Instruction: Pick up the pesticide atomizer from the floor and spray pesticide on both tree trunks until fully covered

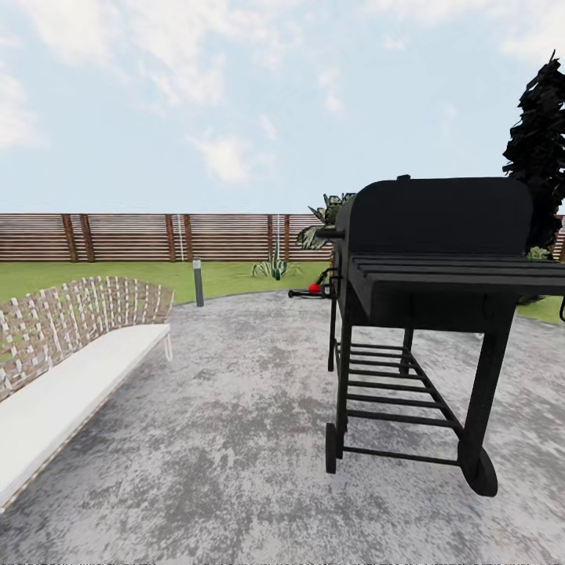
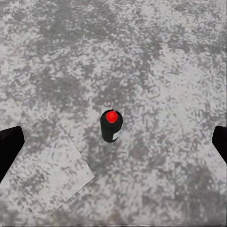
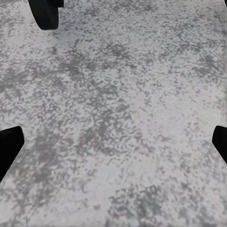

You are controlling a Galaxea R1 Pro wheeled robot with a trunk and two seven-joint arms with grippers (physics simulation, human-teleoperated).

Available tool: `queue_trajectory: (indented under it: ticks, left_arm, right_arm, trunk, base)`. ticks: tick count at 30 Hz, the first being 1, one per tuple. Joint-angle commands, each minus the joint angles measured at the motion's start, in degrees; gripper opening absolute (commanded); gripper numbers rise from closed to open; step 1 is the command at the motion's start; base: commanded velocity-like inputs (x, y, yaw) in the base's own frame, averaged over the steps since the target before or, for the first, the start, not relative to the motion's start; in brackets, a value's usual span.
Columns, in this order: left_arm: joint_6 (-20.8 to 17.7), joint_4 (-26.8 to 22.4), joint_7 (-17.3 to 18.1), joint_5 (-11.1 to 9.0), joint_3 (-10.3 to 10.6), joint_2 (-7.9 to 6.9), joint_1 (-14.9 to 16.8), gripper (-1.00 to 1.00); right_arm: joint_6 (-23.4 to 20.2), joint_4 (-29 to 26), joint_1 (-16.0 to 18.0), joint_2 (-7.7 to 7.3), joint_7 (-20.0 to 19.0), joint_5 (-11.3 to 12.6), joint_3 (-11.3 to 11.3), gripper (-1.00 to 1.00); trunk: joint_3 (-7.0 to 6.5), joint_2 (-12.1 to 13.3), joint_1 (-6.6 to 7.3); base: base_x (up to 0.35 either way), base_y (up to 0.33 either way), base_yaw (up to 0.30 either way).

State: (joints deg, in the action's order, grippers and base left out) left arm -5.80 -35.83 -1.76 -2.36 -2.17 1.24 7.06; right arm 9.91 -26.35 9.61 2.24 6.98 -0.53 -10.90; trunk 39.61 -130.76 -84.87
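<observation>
**Atomizer straight below the left hand, upright on the paving**

Going left to right from the grill point(image 1: 439, 267): far to its left we see a woven lounger point(image 1: 71, 353) with a white cushion, then a short lamp post point(image 1: 198, 282) at the lawn edge, then the fence point(image 1: 157, 235) behind. The grill stands on grey paving point(image 1: 235, 439), and a dark cypress-like tree point(image 1: 541, 157) rises behind its right end. A small red-tipped item point(image 1: 314, 288) shows just beside the grill's left end; we cannot tell what it is.

In the left wrist view the atomizer point(image 2: 111, 125), a dark bottle with a red cap, stands on the paving between the fingertips point(image 2: 9, 146) of the left hand point(image 2: 113, 144), which is spread wide and holds nothing. Its long axis runs toward the camera, so we judge a straight descent would bring the fingers to either side of it.

The right hand point(image 3: 113, 144) is also spread wide, over bare paving near a grill wheel point(image 3: 45, 12). The left arm is the nearer one.

We can read no label or writing anywhere.
</observation>
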Motion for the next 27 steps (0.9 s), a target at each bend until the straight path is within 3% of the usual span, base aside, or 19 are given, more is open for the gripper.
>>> queue_trajectory:
  ticks: [1, 10, 16, 21, 27]
  left_arm:
    - [-1.23, -0.44, -0.57, -0.26, -0.11, 0.10, 0.07, 1.00]
    - [-5.46, -4.08, -5.47, -0.12, -0.03, 2.05, 5.87, 1.00]
    - [-5.51, -4.61, -8.02, -0.15, 0.39, 2.56, 6.84, 1.00]
    - [-4.25, -4.14, -8.59, -0.23, 2.72, 2.80, 7.06, 1.00]
    - [-2.68, -2.74, -8.82, -0.28, 4.06, 3.11, 7.09, 1.00]
  right_arm:
    - [0.20, 0.04, 0.05, 0.05, 0.05, -0.04, -0.21, 1.00]
    - [0.22, -0.69, 0.85, 0.05, 0.39, 0.00, -0.25, 1.00]
    - [0.22, -0.99, 2.45, 0.05, 0.41, 0.10, -0.34, 1.00]
    - [0.27, -0.94, 2.96, 0.15, 0.37, 0.33, -0.33, 1.00]
    - [0.28, -0.45, 3.07, 0.17, 0.40, 0.57, -0.57, 1.00]
  trunk:
    - [0.25, -0.44, -0.22]
    - [1.87, -4.05, -2.19]
    - [2.94, -6.46, -3.51]
    - [3.84, -8.46, -4.61]
    - [4.92, -10.87, -5.93]
  base:
    - [0.000, 0.000, 0.000]
    - [0.000, 0.000, 0.000]
    - [0.000, 0.000, 0.000]
    - [0.000, 0.000, 0.000]
    - [0.000, 0.000, 0.000]
